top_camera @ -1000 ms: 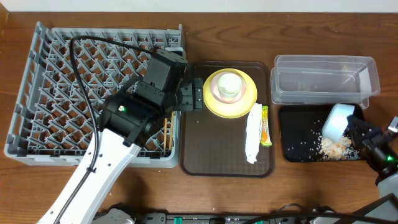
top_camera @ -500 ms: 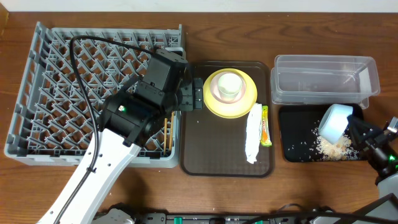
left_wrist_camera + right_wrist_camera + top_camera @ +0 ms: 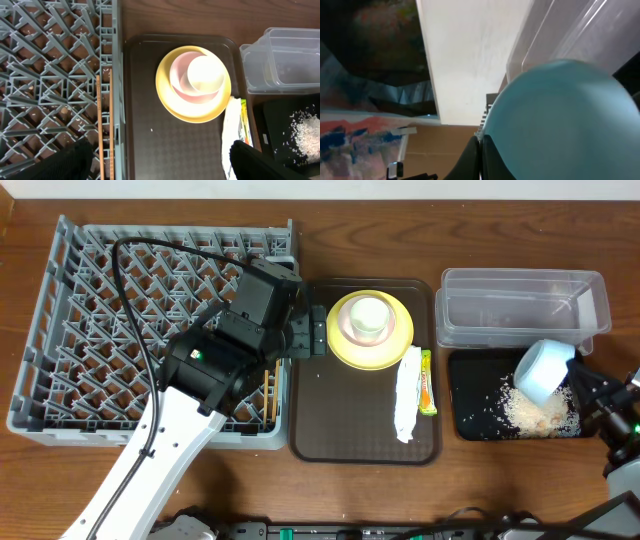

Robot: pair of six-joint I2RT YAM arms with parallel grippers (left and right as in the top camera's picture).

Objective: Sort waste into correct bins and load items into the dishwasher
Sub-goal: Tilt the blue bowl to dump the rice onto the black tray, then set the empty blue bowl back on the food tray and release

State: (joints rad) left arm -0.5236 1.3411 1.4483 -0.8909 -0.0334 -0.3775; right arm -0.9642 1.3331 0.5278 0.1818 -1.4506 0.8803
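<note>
I'm tipping the light-blue bowl (image 3: 543,370) over the black tray (image 3: 468,395) with my right hand (image 3: 568,377), which is clenched on the bowl's rim. In the last second the bowl has stayed almost in place, tipping a little further. Meanwhile the pile of rice bits (image 3: 535,412) on the tray has been growing and spreading. In the right wrist view the bowl (image 3: 560,120) is filling the lower right of the frame, so I can't see inside to check that it is empty.

I'm reading this as the food waste now mostly landing in its bin, which is freeing the bowl for the dish rack (image 3: 60,330).

My left hand (image 3: 318,330) is hanging released and empty over the brown tray (image 3: 340,425), just beside the yellow plate (image 3: 400,348). The plate is carrying the pinkish bowl (image 3: 347,330) and the white cup (image 3: 368,317). The paper wrapper (image 3: 407,395) and snack packet (image 3: 427,383) are lying untouched beside the plate. The chopsticks (image 3: 270,395) are already sitting at the rack's near edge.
</note>
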